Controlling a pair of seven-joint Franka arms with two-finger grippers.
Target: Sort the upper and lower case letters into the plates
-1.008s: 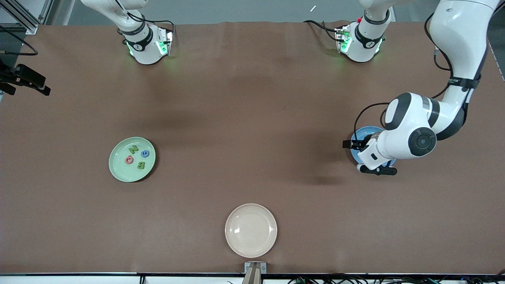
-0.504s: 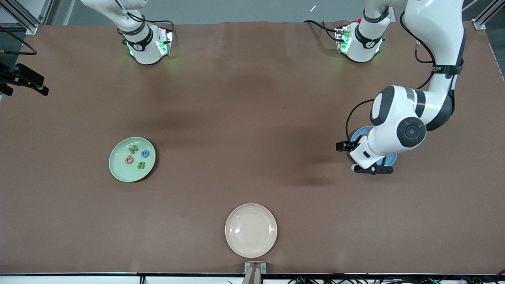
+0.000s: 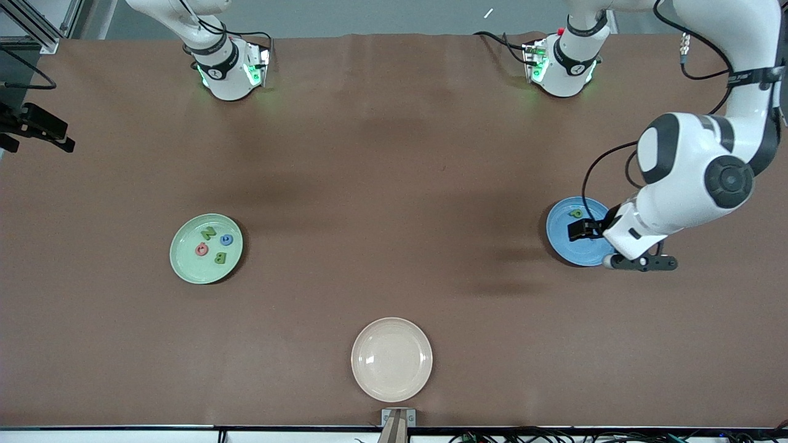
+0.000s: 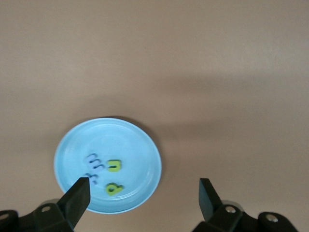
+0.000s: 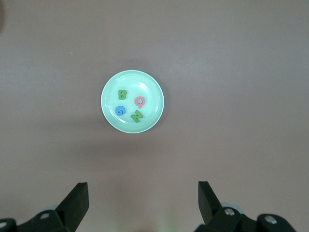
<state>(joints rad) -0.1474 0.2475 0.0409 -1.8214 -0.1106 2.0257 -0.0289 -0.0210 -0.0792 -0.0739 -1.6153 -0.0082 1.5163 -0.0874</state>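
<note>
- While the right arm waits folded back over its own end of the table (image 3: 394, 154), the right end effector (image 5: 141, 200) hangs high above the mint green plate (image 3: 206, 248); its two fingers (image 5: 77, 200) stand wide apart with nothing between them.
- On that mint green plate lie four letters: the green N (image 3: 208, 233), the blue G (image 3: 226, 240), the pink Q (image 3: 201, 249) and the green B (image 3: 220, 258), each flat and apart from its neighbours.
- Nearer to the front camera, about midway along the table's edge, sits a cream-beige plate (image 3: 391, 359) with nothing on it.
- Toward the left arm's end of the table lies the sky blue plate (image 3: 569, 243), well apart from the other two plates.
- Over that sky blue plate's edge hangs the left end effector (image 3: 590, 229), its fingers (image 4: 77, 199) spread open and empty.
- In the left wrist view the sky blue plate holds the green u (image 4: 114, 166), the green p-like letter (image 4: 113, 188), the blue m (image 4: 92, 160) and a blue letter (image 4: 91, 178) half hidden by one finger, too blurred to read.
- From the front view only the green p-like letter shows on the blue plate; the arm covers the rest.
</note>
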